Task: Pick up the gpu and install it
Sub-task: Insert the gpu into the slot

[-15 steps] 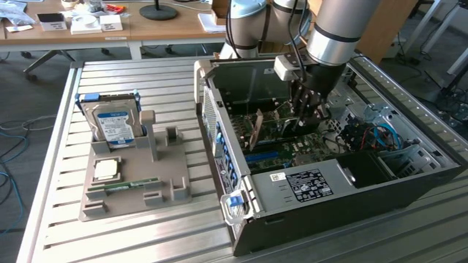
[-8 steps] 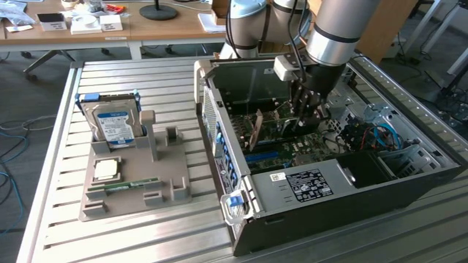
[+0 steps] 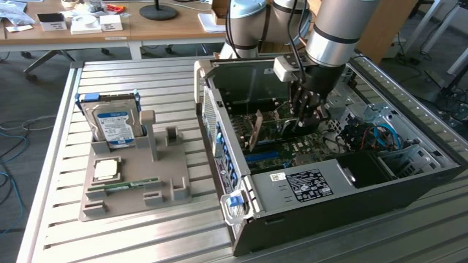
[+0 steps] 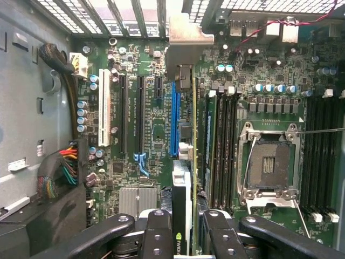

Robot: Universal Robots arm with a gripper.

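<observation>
exterior view: gripper (image 3: 303, 116) low inside open pc case (image 3: 321, 219), fingers clamped on upright gpu (image 3: 281, 127); wrist view: card edge-on, close alongside blue slot (image 4: 174, 118), bracket (image 4: 183, 40) at rear grille; seating likely needs parallel edge, straight even pressure.

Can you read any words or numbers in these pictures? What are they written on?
No text reads clearly.
gpu in the gripper: green logo mark, lettering too blurred.
Power supply label: white print, too small.
Hard drive label: blue-white, too small.
Motherboard: white print beside the slots, too small.
</observation>
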